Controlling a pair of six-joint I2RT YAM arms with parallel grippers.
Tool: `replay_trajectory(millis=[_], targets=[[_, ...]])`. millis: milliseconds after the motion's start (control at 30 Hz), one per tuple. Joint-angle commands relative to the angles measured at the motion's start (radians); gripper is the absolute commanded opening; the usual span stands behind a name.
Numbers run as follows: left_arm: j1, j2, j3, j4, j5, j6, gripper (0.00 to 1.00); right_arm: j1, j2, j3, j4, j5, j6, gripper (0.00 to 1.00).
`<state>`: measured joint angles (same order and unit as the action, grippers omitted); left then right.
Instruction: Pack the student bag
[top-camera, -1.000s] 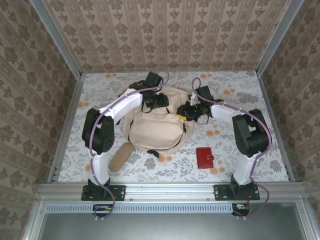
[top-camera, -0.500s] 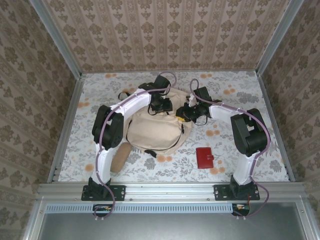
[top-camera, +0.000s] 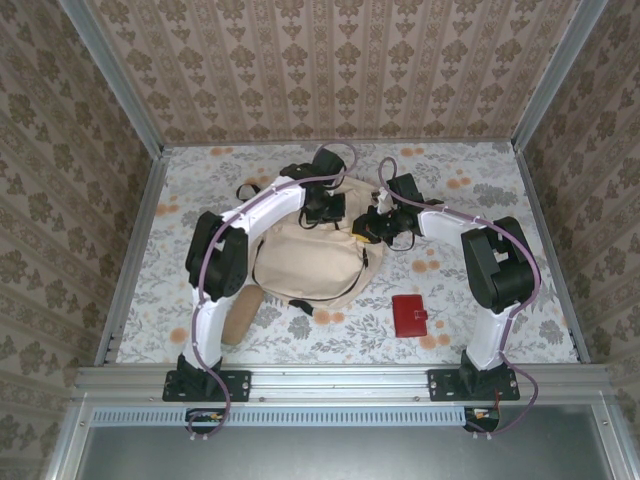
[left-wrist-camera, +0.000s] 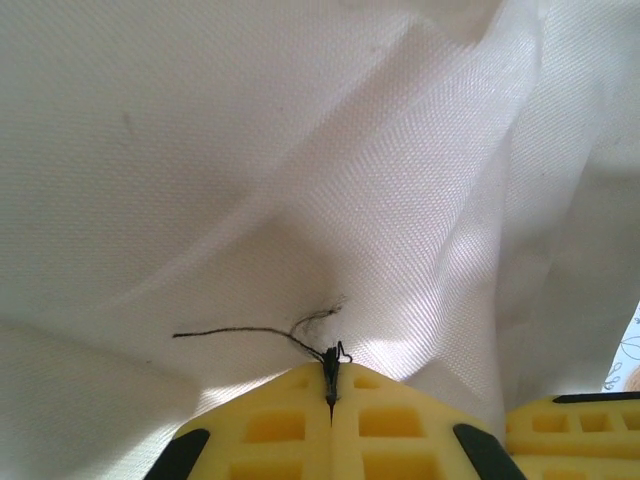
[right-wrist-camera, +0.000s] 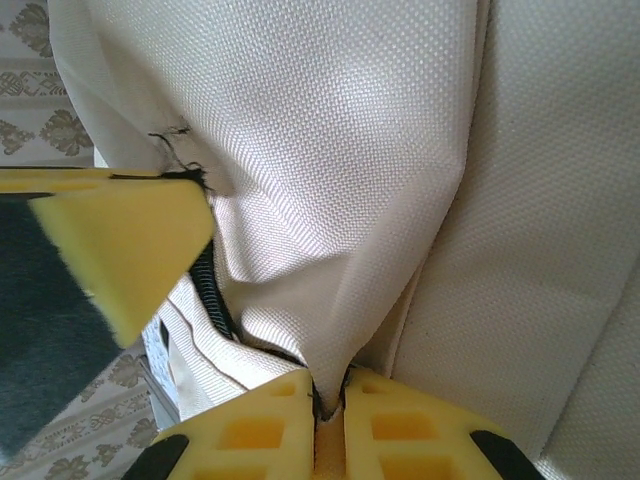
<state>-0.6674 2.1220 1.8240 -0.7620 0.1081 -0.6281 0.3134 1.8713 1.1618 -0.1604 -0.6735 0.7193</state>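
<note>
Nearest the bases, the pouch (top-camera: 240, 316) and the wallet (top-camera: 408, 316) sit on the table (top-camera: 200, 190). Both are outside the bag (top-camera: 305, 260), so I'd say nothing's packed yet. The pouch is just beside the bag's near left edge and the wallet is off to the near right.

The bag lies slumped mid-table, with both arms reaching over it to its far end. The right gripper (right-wrist-camera: 328, 390) is clamped on a fold of the cloth, right next to the zipper (right-wrist-camera: 212, 295). The left gripper (left-wrist-camera: 330, 385) has its jaws pressed together on the thin black cord of the zipper pull, with a loose black thread poking out at the tip.

What worries me:
- The right grip is on cloth, not on a zipper pull, so pulling apart may just stretch the fabric instead of opening anything.
- The left pinch looks really shallow and could slip out on the first tug.
- The two grippers are just beside each other, so a sloppy move could knock them together.
- The bag is soft, so the whole thing might drag along.
</note>
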Motion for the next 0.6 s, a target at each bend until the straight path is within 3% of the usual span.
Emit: replay_trajectory(millis=[0, 567], targets=[[0.001, -0.123, -0.031, 0.007, -0.106, 0.05, 0.0, 0.012, -0.04, 0.006, -0.019, 0.027, -0.032, 0.12], [0.088, -0.245, -0.213, 0.011, -0.335, 0.121, 0.0, 0.012, -0.125, -0.011, -0.114, 0.229, -0.05, 0.02]])
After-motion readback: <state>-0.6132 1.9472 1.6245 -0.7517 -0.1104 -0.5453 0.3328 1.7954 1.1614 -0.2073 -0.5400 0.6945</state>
